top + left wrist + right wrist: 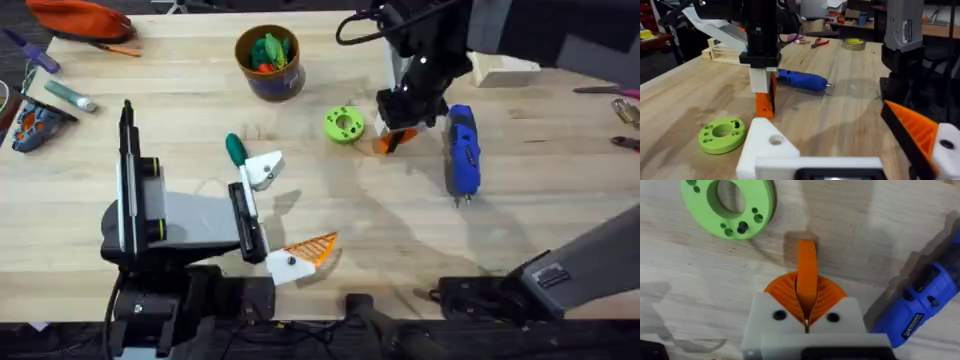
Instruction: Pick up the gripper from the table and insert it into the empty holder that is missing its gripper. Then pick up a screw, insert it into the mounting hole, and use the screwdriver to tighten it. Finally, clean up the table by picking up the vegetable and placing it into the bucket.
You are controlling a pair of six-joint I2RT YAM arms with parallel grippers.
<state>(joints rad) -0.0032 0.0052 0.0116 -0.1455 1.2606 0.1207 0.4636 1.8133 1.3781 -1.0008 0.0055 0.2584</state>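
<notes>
My right gripper (402, 128) (806, 311) is shut on the small orange gripper (386, 144) (806, 272) (765, 103), held upright with its lower end at the tabletop. The blue screwdriver (461, 152) (803, 80) (920, 305) lies just right of it. My left gripper (287, 210) is open. Its far finger is the bare white holder (265, 168) (767, 146) with the mounting hole (775, 140); its near finger carries an orange ribbed wedge (312, 248) (918, 128). The dark green vegetable (235, 150) lies beside the holder. The bucket (270, 82) stands at the back. The screw is in a hole of the lime-green disc.
A lime-green ring disc (343, 124) (721, 134) (730, 202) lies just left of the right gripper. An orange pouch (80, 18) and small tools (40, 110) sit at the far left. A wood block (505, 68) and pliers (625, 110) are at the right.
</notes>
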